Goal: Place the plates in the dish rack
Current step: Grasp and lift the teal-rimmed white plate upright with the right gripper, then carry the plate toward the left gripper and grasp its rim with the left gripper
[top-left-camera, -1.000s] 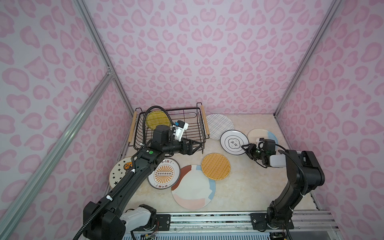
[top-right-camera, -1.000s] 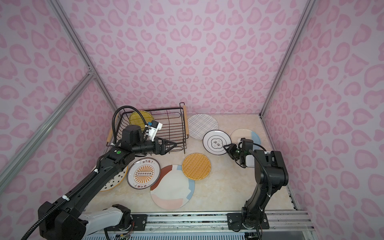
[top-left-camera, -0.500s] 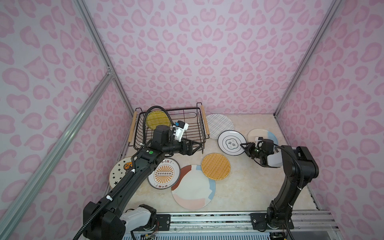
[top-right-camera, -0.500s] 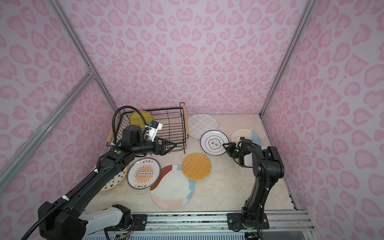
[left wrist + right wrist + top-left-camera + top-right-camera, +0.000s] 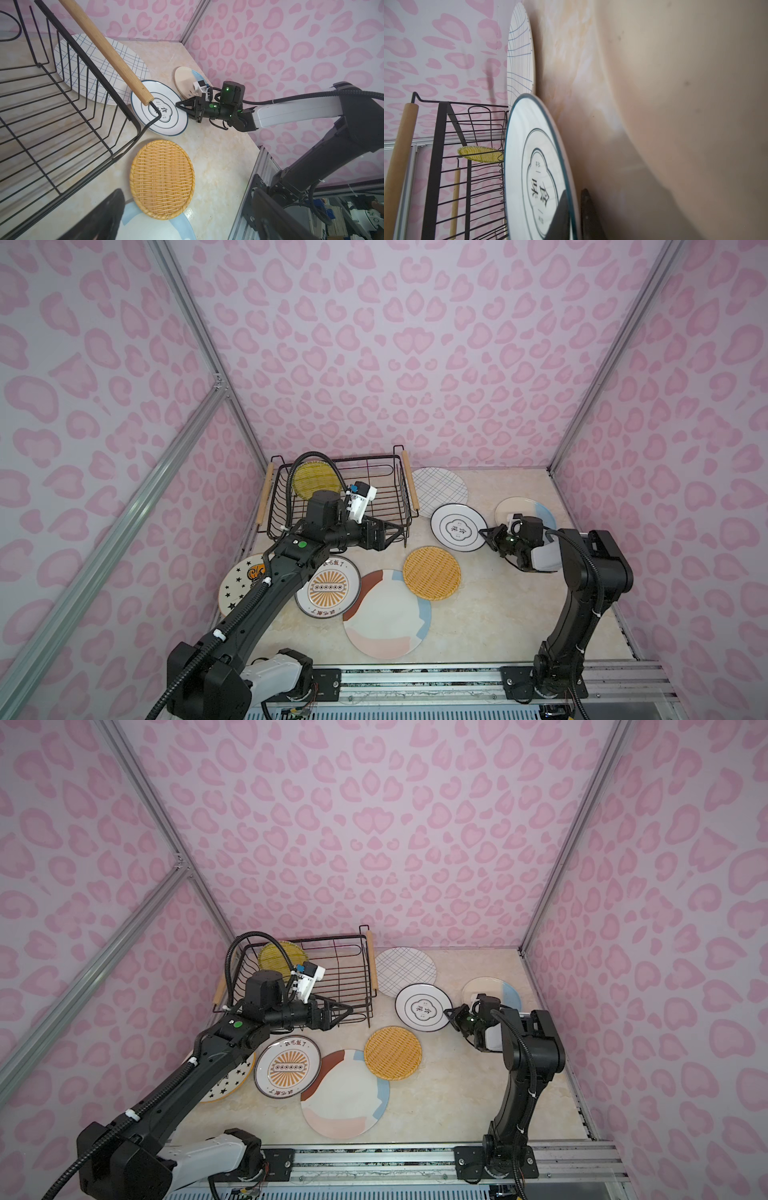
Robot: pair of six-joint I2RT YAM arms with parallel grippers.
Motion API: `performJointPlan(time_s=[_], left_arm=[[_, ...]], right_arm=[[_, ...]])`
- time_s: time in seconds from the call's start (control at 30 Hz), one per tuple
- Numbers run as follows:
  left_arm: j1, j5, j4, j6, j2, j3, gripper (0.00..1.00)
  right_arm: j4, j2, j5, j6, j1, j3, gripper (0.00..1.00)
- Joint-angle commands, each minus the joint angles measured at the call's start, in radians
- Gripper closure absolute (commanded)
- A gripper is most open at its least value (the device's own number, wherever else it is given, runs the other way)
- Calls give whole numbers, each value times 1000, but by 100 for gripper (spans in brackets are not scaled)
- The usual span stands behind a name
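My right gripper (image 5: pixel 484 533) (image 5: pixel 449 1013) is shut on the right rim of the white plate with a black flower outline (image 5: pixel 455 526) (image 5: pixel 529 166). One finger (image 5: pixel 560 216) lies over the rim and the other finger (image 5: pixel 588 214) sits under it. The black wire dish rack (image 5: pixel 409 486) (image 5: pixel 372 965) stands at the back left and holds a yellow-green weave plate (image 5: pixel 311 481) upright. At the rack's front right corner my left gripper (image 5: pixel 395 529) (image 5: pixel 187 218) hovers open, holding nothing.
Lying flat on the table are a grid plate (image 5: pixel 440 489), a blue-cream plate (image 5: pixel 525 508), an orange weave plate (image 5: pixel 432 572), a large pastel plate (image 5: pixel 386 614), a sunburst plate (image 5: pixel 328 587) and a star plate (image 5: pixel 241 585) partly under my left arm. Pink walls close in on three sides.
My right gripper has slid left onto the flower plate's rim and shut on it. The left arm has stayed where it was, open.
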Motion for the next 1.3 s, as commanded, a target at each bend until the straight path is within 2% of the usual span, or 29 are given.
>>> performJointPlan(time_s=[0.0,0.13,0.33,0.57,0.8,0.9,1.07,1.17,1.27], left_arm=[[2,-13,-12,18,7,14,3],[5,-2,-7,5,6,16,3],[7,92,11,-22,6,28,3],[7,172,66,-33,-14,17,3],[7,132,91,-55,-48,35,3],[7,89,120,-51,-80,41,3],[7,16,138,24,-99,84,3],[7,-22,119,83,-77,157,2],[7,-48,103,152,-35,239,1]], right_arm=[[-25,-29,0,15,-4,12,91],[-124,-103,13,-26,-4,54,94],[-288,-229,42,-82,-9,114,100],[-438,-389,53,-128,-24,165,100],[-631,-544,104,-225,11,284,100],[-688,-594,134,-295,63,336,100],[-760,-642,175,-440,177,430,100],[-750,-664,203,-521,240,452,100],[-661,-692,212,-578,286,426,100]])
